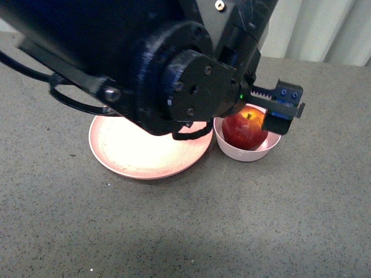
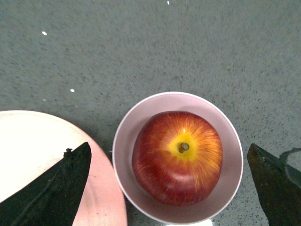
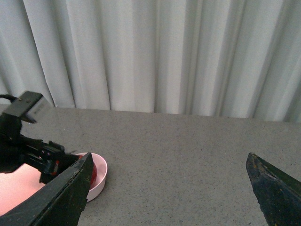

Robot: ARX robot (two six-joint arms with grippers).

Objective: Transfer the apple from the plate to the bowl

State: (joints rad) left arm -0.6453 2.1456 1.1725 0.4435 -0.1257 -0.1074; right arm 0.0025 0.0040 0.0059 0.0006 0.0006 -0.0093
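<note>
Much of the front view is blocked by the dark bulk of the left arm, by which the far rim of the plate (image 1: pixel 136 153) is hidden; only the near and middle parts of its salmon-pink surface can be seen, brightly lit and washed out. The plate lies on the grey speckled bench (image 1: pixel 185 231), left of the bowl (image 1: pixel 246 152), their rims almost touching. The apple (image 1: pixel 243 130) sits inside the bowl, stem up; its far side is partly covered by the left gripper (image 1: pixel 277 110), which hangs just above the bowl. In the left wrist view the apple (image 2: pixel 178 157) is seen as glossy dark red with streaks and a yellow patch around a short brown stem, filling most of the pale-pink bowl (image 2: pixel 141 122). The left gripper's fingers (image 2: pixel 51 186) are spread wide, one at each side of the bowl, touching nothing. In the right wrist view the right gripper's fingers (image 3: pixel 56 197) are likewise held apart, and a pleated curtain (image 3: pixel 155 52) stands behind the bench's far edge.
</note>
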